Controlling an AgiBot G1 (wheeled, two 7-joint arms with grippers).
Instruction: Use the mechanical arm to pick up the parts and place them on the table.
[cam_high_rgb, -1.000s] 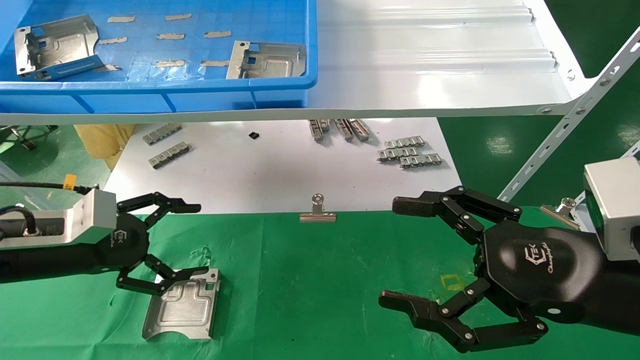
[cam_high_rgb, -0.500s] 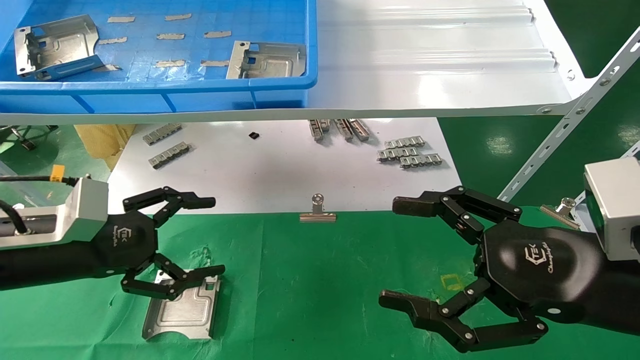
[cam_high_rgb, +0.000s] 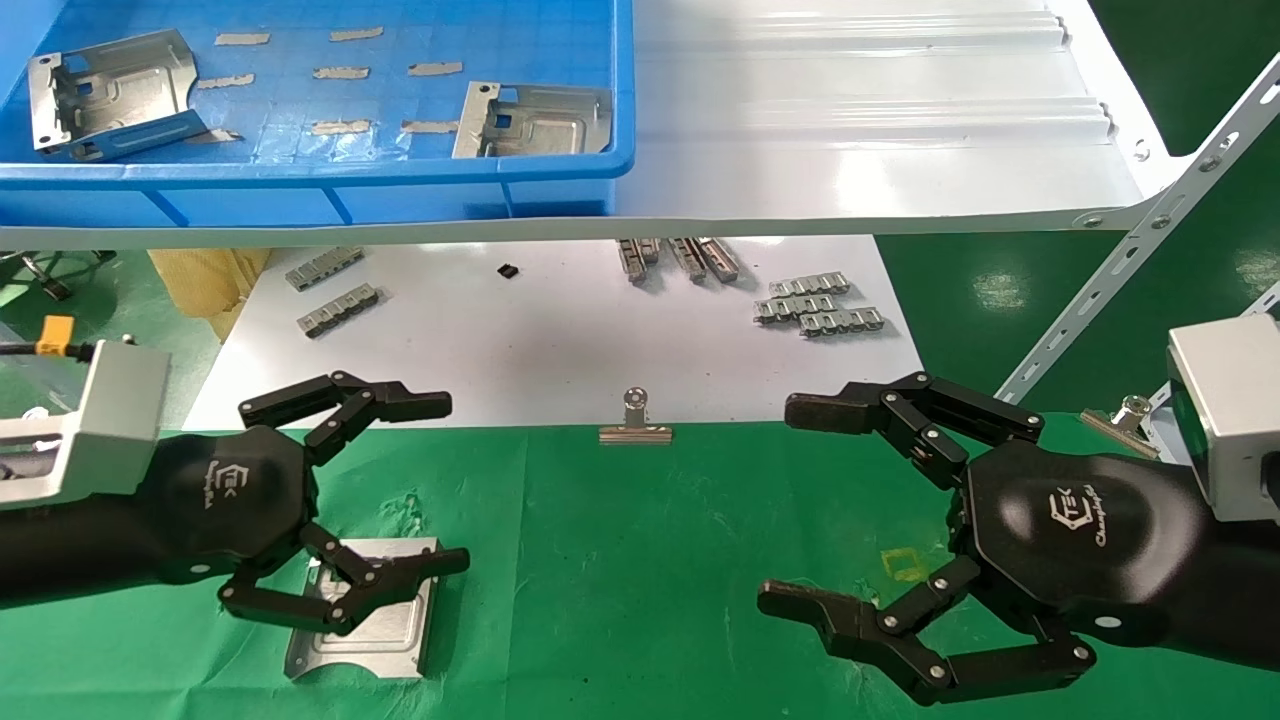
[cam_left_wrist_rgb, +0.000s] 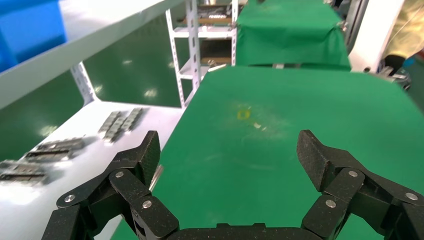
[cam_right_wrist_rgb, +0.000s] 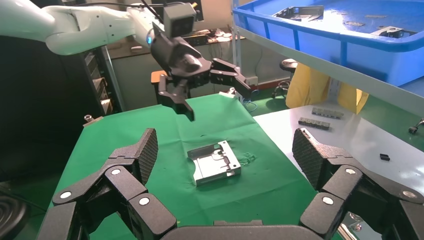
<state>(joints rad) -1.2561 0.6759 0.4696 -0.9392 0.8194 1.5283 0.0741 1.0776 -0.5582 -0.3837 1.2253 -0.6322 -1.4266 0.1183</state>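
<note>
The left hand (cam_high_rgb: 345, 495) has lifted up and away from the metal part (cam_high_rgb: 365, 625) since a second ago. Its fingers are spread wide and hold nothing. The part lies flat on the green table (cam_high_rgb: 620, 560), just under the hand. Two more parts (cam_high_rgb: 110, 95) sit in the blue bin (cam_high_rgb: 330, 185). The right hand (cam_high_rgb: 860, 520) has not moved; it hangs open and empty.

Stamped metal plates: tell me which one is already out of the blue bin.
The plate lying flat on the green table, under the open left hand. The other two plates sit in the blue bin on the shelf.
</note>
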